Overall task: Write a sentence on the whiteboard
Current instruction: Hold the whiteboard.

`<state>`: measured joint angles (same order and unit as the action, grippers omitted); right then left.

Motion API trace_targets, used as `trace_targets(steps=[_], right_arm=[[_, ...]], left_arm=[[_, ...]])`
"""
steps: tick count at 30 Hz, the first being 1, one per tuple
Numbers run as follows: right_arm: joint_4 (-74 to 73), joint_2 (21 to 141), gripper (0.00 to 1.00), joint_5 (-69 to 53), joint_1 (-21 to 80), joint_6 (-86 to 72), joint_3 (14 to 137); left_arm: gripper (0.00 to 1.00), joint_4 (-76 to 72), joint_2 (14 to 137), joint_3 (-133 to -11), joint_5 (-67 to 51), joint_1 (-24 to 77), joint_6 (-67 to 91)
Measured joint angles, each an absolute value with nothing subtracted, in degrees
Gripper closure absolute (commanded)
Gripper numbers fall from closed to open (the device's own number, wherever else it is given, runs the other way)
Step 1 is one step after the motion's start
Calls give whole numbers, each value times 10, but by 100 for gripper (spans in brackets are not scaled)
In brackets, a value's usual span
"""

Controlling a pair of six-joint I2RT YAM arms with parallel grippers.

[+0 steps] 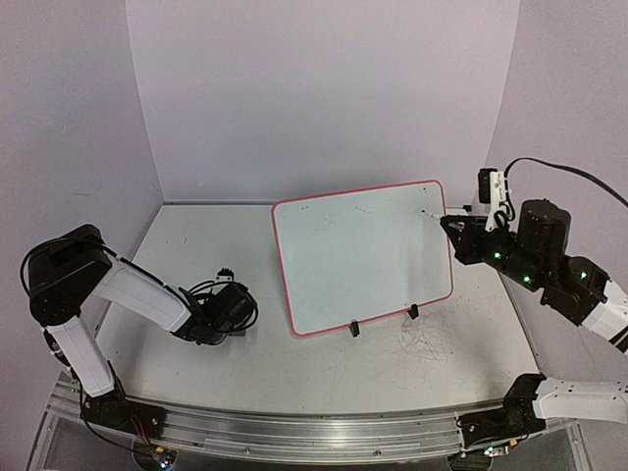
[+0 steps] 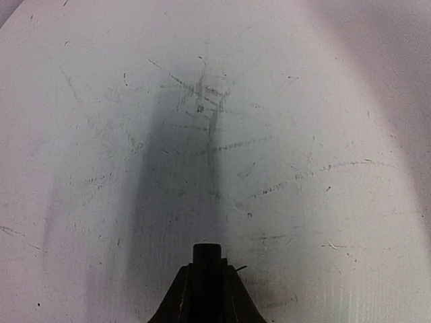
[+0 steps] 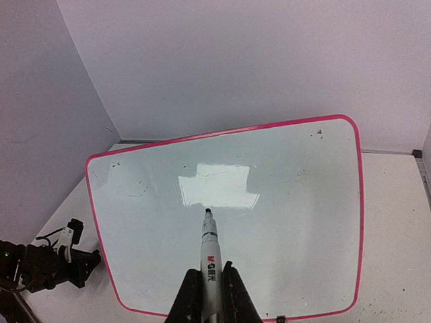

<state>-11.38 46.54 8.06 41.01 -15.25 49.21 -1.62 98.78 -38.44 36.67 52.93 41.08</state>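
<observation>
Right arm folded at right edge of frame; right gripper [image 1: 454, 234] pinches marker [image 3: 210, 252], barrel aimed left at whiteboard [image 1: 363, 260]. Tip by board's upper right corner, contact unclear. Left arm low at lower left, left gripper [image 2: 207, 269] pressed together over scuffed tabletop [image 2: 303, 134]. Board at frame centre: glossy white, pink rim, rounded corners.

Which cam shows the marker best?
Right wrist: the marker runs up the frame's centre, clamped in the jaws of the right gripper, tip and printed barrel clear against the whiteboard. Top external shows only a thin sliver by the board's upper right corner. Left wrist shows just scuffed tabletop.
</observation>
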Motion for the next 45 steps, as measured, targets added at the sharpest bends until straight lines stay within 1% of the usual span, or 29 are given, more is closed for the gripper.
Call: trace_targets(steps=[5, 9, 11, 16, 19, 22, 25, 27, 30, 32, 39, 43, 45], right_arm=[[-113, 470, 100, 84, 410, -152, 492], [-113, 483, 100, 84, 410, -152, 492], [-113, 490, 100, 82, 410, -152, 493], [-114, 496, 98, 84, 410, -148, 493], [-115, 495, 100, 106, 410, -139, 493], [-118, 495, 100, 133, 410, -128, 493], [-118, 496, 100, 149, 410, -119, 493], [-116, 497, 100, 155, 410, -116, 493], [-104, 498, 100, 150, 410, -111, 493], [-90, 499, 100, 134, 409, -106, 493], [-59, 552, 100, 78, 409, -86, 493], [-59, 581, 100, 45, 409, -53, 495], [-56, 593, 100, 19, 410, -40, 501]], left_arm=[[78, -16, 988, -384, 366, 529, 415], [70, -16, 988, -384, 366, 529, 417], [63, -16, 986, -384, 366, 529, 418], [39, -12, 951, -378, 366, 529, 416], [29, 7, 902, -378, 366, 529, 412], [23, 40, 839, -379, 353, 525, 394], [20, 75, 762, -380, 319, 499, 376], [16, 91, 702, -383, 282, 458, 363], [15, 107, 617, -390, 234, 394, 351], [14, 110, 584, -404, 199, 377, 339], [13, 82, 579, -452, 57, 372, 279], [12, 40, 613, -455, -31, 367, 253], [14, 16, 639, -457, -73, 365, 245]])
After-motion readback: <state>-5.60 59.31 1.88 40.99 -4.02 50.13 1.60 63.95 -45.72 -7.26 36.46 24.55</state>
